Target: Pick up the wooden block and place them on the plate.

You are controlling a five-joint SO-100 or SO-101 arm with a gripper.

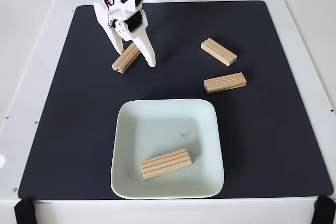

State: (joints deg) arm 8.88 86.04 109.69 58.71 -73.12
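At ten o'clock on the black square mat [79,129], my white arm reaches down, my hand [135,57] straddling a grooved tan wooden block [125,60], clench unclear. Two lie at two o'clock; one rests on the mint-green square plate [152,124]. White tabletop [31,51] surrounds.

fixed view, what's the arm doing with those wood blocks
The white arm's end effector is down on the black mat, its fingers either side of one small light-tan grooved wooden block at upper left; whether it has closed on it is unclear. One like block already lies in the pale mint-green square plate near the front. Two more blocks wait on the mat at right.
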